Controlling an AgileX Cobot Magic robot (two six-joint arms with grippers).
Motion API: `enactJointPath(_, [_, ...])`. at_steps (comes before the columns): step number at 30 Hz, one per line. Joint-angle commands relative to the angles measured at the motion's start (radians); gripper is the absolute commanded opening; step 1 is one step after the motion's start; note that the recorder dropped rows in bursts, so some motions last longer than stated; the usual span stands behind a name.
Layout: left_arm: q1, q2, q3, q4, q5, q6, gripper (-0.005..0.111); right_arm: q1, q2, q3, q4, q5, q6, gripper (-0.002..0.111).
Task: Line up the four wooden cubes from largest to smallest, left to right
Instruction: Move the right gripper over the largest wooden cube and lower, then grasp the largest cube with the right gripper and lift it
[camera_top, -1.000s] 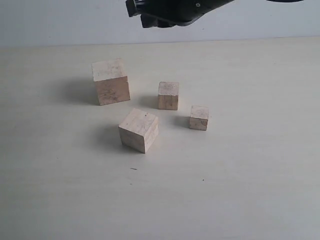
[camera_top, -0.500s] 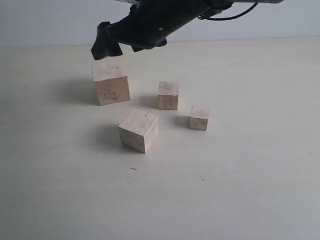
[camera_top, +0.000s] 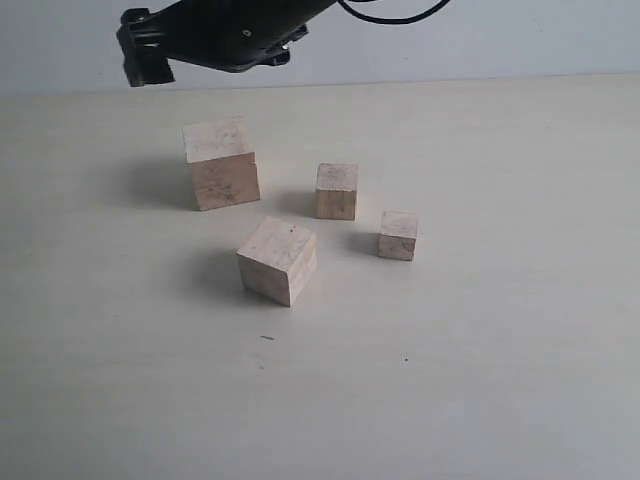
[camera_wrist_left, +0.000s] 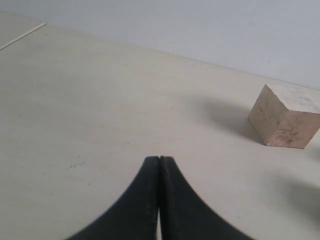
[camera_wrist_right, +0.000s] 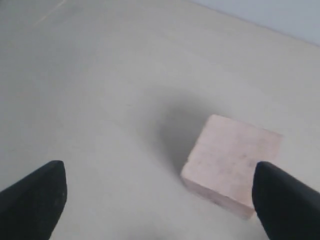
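Note:
Four pale wooden cubes stand on the table in the exterior view. The largest cube, with a horizontal seam, is back left. The second-largest cube sits in front of it, turned at an angle. The third cube and the smallest cube lie to the right. My right gripper hangs high, behind and left of the largest cube; it is open, with one cube below it near one fingertip. My left gripper is shut on nothing, and a cube lies off to its side.
The pale table stretches wide around the cubes, with a light wall behind its far edge. The right arm crosses the top of the exterior view from the right.
The right arm has swept leftward across the back of the scene, from above the middle to beyond the largest cube's left side. The cubes have not moved.

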Motion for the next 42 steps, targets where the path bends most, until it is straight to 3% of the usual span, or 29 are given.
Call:
enactJointPath(1, [0.0, -0.005, 0.003, -0.008, -0.002, 0.001, 0.0, -0.003, 0.035, -0.035, -0.255, -0.024, 0.184, 0.095])
enactJointPath(22, [0.0, -0.005, 0.003, -0.008, -0.002, 0.001, 0.0, -0.003, 0.345, -0.326, -0.298, 0.002, 0.25, 0.095])
enactJointPath(29, [0.0, -0.005, 0.003, -0.008, -0.002, 0.001, 0.0, -0.003, 0.395, -0.358, -0.403, 0.009, 0.321, 0.095])
enactJointPath(42, [0.0, -0.005, 0.003, -0.008, -0.002, 0.001, 0.0, -0.003, 0.472, -0.358, -0.366, 0.058, 0.366, 0.092])
